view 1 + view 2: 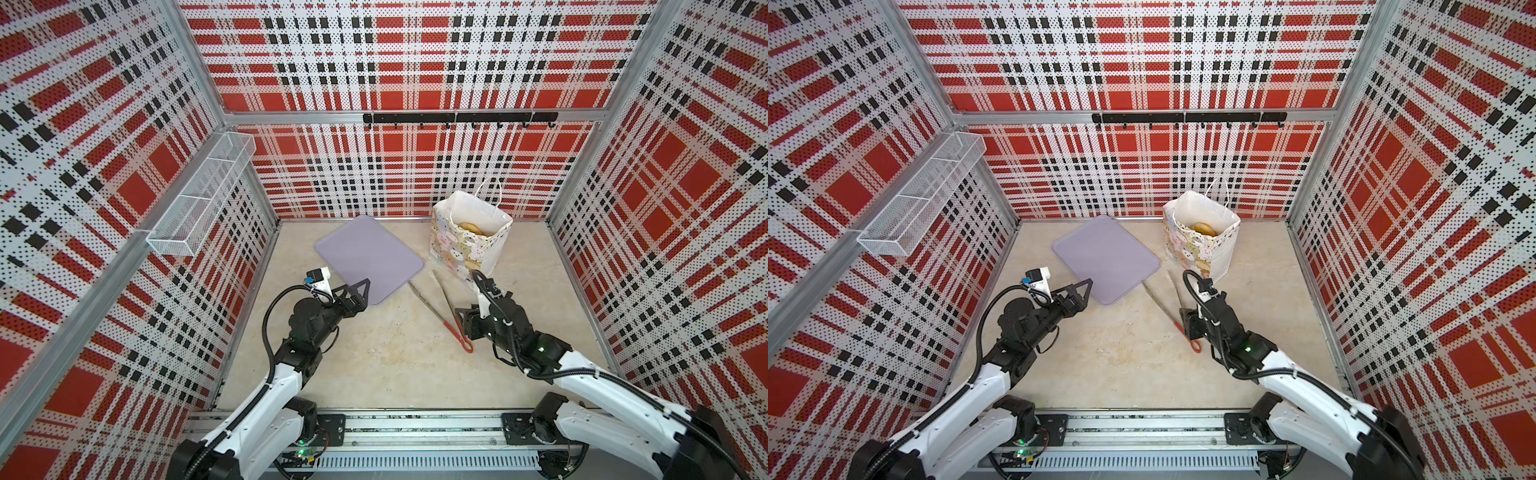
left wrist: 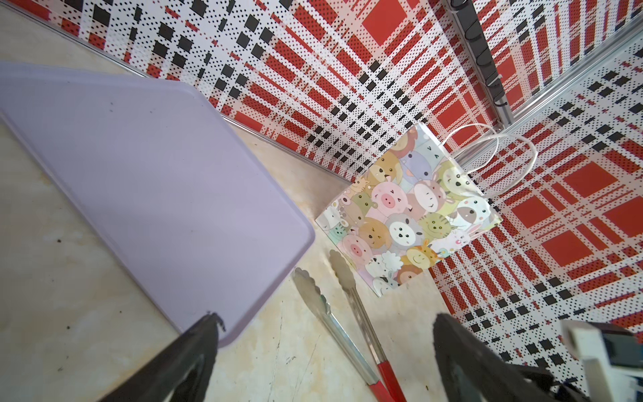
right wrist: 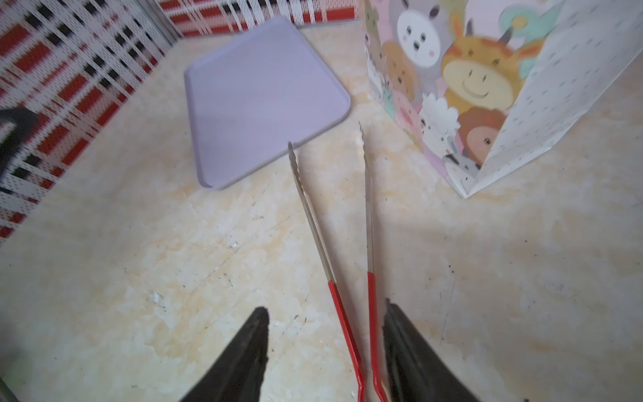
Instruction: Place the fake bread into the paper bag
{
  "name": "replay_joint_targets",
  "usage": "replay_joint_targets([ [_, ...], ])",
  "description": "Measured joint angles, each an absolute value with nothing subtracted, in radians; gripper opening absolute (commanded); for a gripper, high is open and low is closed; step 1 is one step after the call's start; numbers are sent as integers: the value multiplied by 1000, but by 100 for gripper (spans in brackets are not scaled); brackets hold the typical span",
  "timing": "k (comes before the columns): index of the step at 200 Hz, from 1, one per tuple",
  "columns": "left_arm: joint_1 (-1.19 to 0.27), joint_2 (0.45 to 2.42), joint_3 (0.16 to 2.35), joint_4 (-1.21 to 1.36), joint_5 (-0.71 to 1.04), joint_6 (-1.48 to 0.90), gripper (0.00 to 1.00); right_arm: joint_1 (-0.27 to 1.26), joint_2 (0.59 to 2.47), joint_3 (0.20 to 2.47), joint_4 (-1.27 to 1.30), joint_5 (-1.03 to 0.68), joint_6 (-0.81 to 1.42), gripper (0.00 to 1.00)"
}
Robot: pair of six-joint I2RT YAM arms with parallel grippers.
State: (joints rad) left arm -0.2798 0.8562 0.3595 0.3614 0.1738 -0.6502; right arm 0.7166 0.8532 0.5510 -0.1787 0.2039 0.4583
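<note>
The paper bag (image 1: 465,249) (image 1: 1196,253) stands upright at the back right of the table, its mouth open, its printed animal side facing the left wrist camera (image 2: 407,222) and looming close in the right wrist view (image 3: 469,87). One golden piece of fake bread (image 1: 469,227) (image 1: 1203,228) shows inside it. My left gripper (image 1: 365,296) (image 1: 1087,293) (image 2: 327,316) hangs wide open and empty by the near corner of the tray. My right gripper (image 1: 463,328) (image 3: 325,306) stands open over the red handles of the tongs (image 3: 348,243), which lie on the table close to one finger.
A bare lavender-grey tray (image 1: 370,257) (image 2: 139,191) lies flat at the back centre. Metal tongs (image 1: 440,307) (image 1: 1169,299) lie spread between tray and bag. A white wire basket (image 1: 199,195) hangs on the left wall, a black hook rail (image 1: 457,118) on the back wall.
</note>
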Motion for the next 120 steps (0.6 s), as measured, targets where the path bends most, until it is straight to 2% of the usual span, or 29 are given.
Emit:
replay_joint_targets([
  [21, -280, 842, 360, 358, 132, -648, 98, 696, 722, 528, -163, 255, 438, 79],
  [34, -280, 839, 360, 360, 89, -645, 98, 661, 672, 508, -142, 288, 415, 91],
  [37, -280, 839, 359, 362, 79, -644, 98, 650, 662, 502, -136, 294, 405, 98],
  [39, -280, 839, 358, 365, 72, -643, 98, 643, 656, 499, -131, 296, 402, 100],
  [72, -280, 836, 333, 423, -83, -590, 98, 479, 659, 477, -63, 318, 354, 100],
  [120, -212, 916, 334, 476, -315, -491, 98, 146, 801, 477, 29, 264, 322, 100],
])
